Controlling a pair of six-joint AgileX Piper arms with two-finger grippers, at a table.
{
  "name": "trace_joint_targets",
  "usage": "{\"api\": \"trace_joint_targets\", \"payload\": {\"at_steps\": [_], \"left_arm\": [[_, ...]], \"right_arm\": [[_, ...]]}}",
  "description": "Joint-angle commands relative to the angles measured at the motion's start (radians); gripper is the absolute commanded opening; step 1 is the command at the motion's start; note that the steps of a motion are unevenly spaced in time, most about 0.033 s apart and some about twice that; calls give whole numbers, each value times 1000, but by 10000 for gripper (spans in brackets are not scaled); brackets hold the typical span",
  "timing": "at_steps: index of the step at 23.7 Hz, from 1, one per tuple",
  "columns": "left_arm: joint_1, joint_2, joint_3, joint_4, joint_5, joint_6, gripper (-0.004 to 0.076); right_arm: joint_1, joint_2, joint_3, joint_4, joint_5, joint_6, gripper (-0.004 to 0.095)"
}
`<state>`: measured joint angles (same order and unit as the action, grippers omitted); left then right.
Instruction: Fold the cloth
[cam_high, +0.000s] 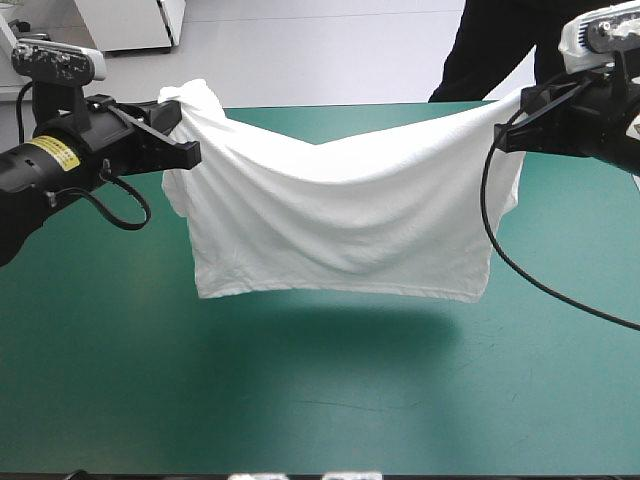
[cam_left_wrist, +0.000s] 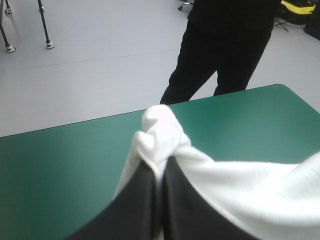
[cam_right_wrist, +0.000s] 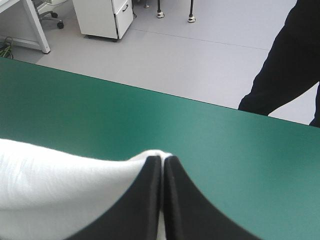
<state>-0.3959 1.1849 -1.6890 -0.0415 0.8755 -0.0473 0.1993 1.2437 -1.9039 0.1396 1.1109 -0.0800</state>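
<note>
Between the black fingers of the left gripper (cam_high: 183, 140): a bunched corner of the T-shirt (cam_high: 340, 210), with the fingers pressed all but together on it. Left wrist view agrees: fingers (cam_left_wrist: 145, 200) meet in a pointed arch, a knot of white cloth bulges out just ahead of the tips, and more fabric drapes off to one side of the gripper. Right gripper (cam_high: 508, 125) is the same: nearly closed, pinching the opposite upper corner. Its wrist view shows only a thin seam between the fingers (cam_right_wrist: 145, 200), with white fabric lapped over the tip and spreading away beside one finger. Both arms are up, grippers well apart, left one over the table's left side, right one over its right side, both toward the far edge. Shirt hangs in the air between them, top edge sagging in a shallow V at the middle, body dropping as a wide sheet with soft horizontal drape folds. Left end is more gathered, with a bunched bit hanging under the left gripper. Bottom hem is roughly straight and clear of the table (cam_high: 300, 430). Dark shadow (cam_high: 320, 335) sits on the teal-green cover below the hem. Can't tell the shirt's front from its back.
</note>
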Motion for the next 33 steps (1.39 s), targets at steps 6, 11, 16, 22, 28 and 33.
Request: {"api": "trace_joint_targets", "payload": {"at_steps": [6, 11, 16, 22, 28, 33], "left_arm": [[-1, 128, -35, 7, -288, 15, -9], [2, 266, -126, 42, -400, 15, -9], [29, 422, -364, 35, -377, 40, -9], [29, 504, -397, 42, -228, 90, -9], [29, 406, 46, 35, -230, 122, -9], [27, 297, 353, 23, -214, 124, -9]], "right_arm": [[-2, 100, -30, -3, -242, 8, -13], [-2, 255, -123, -23, -289, 4, -13], [-2, 415, -354, -33, -282, 11, -13], [-2, 448, -315, -33, -238, -6, -13], [-2, 425, 5, -85, -141, -18, -13], [-2, 378, 270, -79, -84, -18, -13]]}}
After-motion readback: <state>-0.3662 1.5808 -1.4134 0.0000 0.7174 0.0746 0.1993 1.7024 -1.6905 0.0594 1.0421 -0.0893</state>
